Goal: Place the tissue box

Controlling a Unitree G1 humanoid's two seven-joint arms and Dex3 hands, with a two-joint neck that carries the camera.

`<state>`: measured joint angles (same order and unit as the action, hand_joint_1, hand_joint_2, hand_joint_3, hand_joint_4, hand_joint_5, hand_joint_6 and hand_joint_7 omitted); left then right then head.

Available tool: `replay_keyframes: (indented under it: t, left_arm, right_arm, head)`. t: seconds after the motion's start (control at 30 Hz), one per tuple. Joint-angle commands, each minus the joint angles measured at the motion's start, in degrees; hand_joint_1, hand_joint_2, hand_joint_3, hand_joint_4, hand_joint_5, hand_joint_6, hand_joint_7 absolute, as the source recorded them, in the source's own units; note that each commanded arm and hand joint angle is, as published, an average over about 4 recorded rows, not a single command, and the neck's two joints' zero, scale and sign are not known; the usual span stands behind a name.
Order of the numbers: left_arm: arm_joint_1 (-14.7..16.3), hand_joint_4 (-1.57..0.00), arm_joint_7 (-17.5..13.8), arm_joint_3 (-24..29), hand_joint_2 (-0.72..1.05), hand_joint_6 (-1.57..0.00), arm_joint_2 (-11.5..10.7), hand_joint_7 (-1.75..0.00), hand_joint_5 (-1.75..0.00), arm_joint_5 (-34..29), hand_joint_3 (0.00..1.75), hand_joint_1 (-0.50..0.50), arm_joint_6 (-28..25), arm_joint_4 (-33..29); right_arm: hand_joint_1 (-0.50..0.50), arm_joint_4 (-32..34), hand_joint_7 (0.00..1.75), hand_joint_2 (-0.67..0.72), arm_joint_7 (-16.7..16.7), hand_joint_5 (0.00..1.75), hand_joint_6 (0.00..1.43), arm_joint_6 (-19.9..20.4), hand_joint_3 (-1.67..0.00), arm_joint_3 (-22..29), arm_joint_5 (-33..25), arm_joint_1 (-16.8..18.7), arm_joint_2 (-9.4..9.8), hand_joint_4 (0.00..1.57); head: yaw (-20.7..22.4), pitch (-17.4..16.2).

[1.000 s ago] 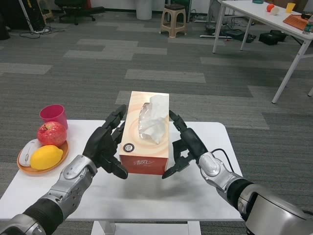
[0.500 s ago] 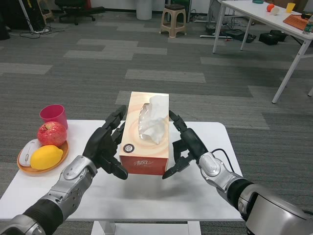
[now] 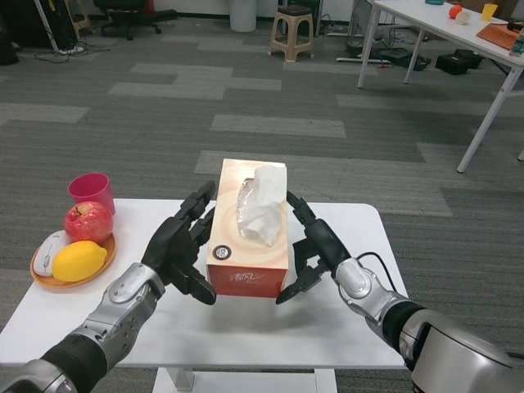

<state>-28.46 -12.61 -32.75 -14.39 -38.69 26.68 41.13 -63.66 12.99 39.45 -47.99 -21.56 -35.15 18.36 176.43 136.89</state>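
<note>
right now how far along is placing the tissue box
Picked up and carried: the tissue box is clamped between the left hand and right hand, fingers pressed against its long sides, over the white table. It does not touch the tabletop. Left: set it down and release.

Left hand (image 3: 182, 247) and right hand (image 3: 313, 250) face inward (fingers spread).

Tissue box (image 3: 248, 237) above white table (image 3: 344, 319), left hand (image 3: 182, 246) and right hand (image 3: 311, 247) pressing its sides.

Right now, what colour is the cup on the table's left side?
Pink, a magenta shade. The cup stands behind the apple, clearest in the head view.
</note>
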Motion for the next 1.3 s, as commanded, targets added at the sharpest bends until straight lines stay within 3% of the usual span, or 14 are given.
replay_keyframes:
  t: [0.03, 0.73, 1.3]
  left_arm:
    - [0.3, 0.0, -1.5, -1.7, -0.37, 0.0, 0.9, 0.0, -0.21, 1.0, 0.0, 0.5, -0.2, 1.2]
    - [-0.2, 0.0, -1.5, -5.0, -0.37, 0.0, 0.9, 0.0, -0.21, 0.5, 0.0, 0.5, -0.8, 8.8]
    - [-0.7, 0.0, -1.5, -7.1, -0.35, 0.0, 1.1, 0.0, -0.21, 0.1, 0.0, 0.5, -1.3, 13.1]
  right_arm:
    - [-0.42, -0.7, 0.35, -0.41, 0.0, 1.45, 0.0, 1.0, -0.32, -0.3, 0.0, -0.5, -0.95, 1.17]
    - [-0.42, -5.6, 0.35, -0.41, 0.0, 1.45, 0.0, 0.9, -0.32, -3.1, 0.0, 0.0, -2.01, 1.2]
    - [-0.42, -8.7, 0.35, -0.41, 0.0, 1.45, 0.0, 0.5, -0.32, -8.5, 0.0, 0.2, -2.49, 1.23]
  head:
    - [-0.2, -0.3]
    - [-0.2, -1.1]
    - [0.0, -1.6]
